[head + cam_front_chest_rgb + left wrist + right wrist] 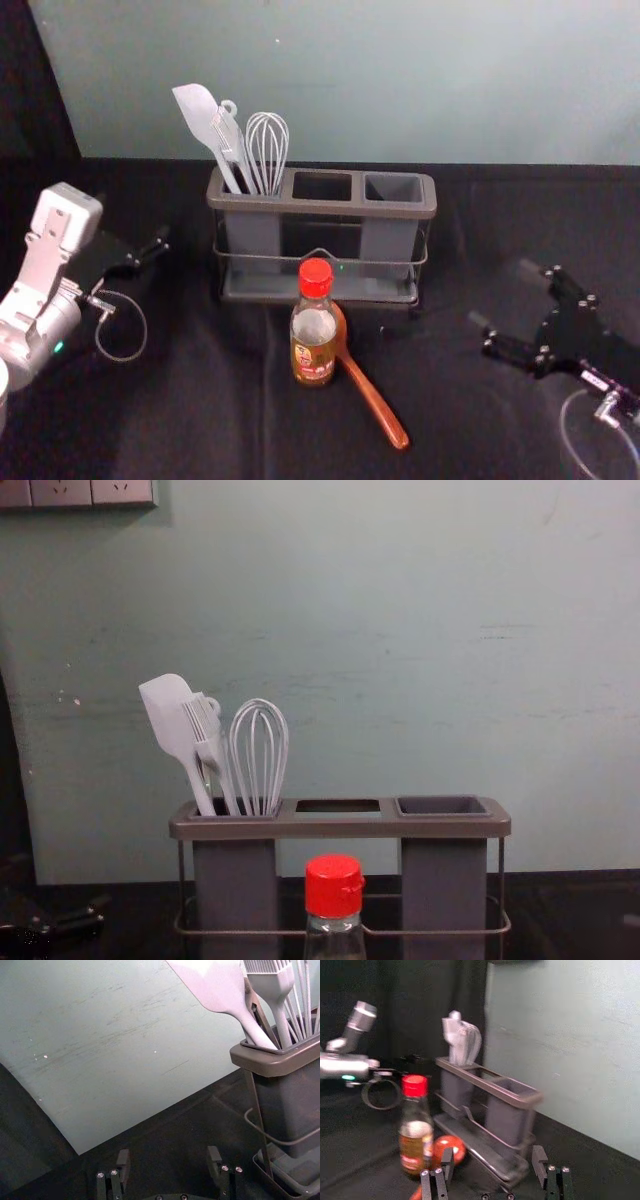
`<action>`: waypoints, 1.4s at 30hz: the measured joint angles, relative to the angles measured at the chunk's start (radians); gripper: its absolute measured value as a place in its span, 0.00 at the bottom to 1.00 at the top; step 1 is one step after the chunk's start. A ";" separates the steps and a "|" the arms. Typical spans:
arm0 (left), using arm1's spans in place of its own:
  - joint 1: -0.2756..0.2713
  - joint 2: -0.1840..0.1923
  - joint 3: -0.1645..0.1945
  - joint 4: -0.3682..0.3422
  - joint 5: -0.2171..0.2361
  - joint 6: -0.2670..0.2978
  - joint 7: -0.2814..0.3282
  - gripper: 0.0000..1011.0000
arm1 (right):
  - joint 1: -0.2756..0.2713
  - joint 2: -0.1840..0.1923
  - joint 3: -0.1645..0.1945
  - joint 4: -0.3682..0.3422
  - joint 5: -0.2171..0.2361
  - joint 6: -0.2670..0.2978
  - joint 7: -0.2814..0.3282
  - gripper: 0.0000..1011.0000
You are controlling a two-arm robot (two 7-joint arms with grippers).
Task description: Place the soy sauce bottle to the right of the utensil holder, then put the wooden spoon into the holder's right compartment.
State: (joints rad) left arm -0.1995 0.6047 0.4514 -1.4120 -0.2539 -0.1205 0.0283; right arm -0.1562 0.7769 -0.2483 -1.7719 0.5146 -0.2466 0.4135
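Right gripper (502,292), fingers spread, empty — holder (300,206), bottle (314,350), spoon (373,398) to their left, last two maybe touching, left gripper (150,250) beyond, spread, empty

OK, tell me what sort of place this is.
Probably a robot test table set up like a kitchen counter: a soy sauce bottle, wooden spoon and utensil holder are on black cloth, with the left gripper and right gripper open at either side.

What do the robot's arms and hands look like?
The left arm is whitish, with a little green light. The left hand and right hand are black with shiny screws. A thin cable loops beside each. The right one has a small white label.
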 joint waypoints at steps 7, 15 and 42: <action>0.000 0.000 0.000 0.000 0.000 0.000 0.000 0.99 | 0.087 -0.041 -0.069 0.055 0.009 -0.037 0.167 0.99; 0.000 0.000 0.000 0.000 0.000 0.000 0.000 0.99 | 0.157 -0.093 -0.111 0.111 0.035 -0.025 0.267 0.99; 0.000 0.000 0.000 0.000 0.000 0.000 0.000 0.99 | 0.369 -0.207 -0.266 0.191 0.043 0.106 0.348 0.99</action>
State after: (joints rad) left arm -0.1996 0.6047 0.4514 -1.4120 -0.2539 -0.1205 0.0283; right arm 0.2126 0.5697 -0.5140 -1.5805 0.5576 -0.1402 0.7619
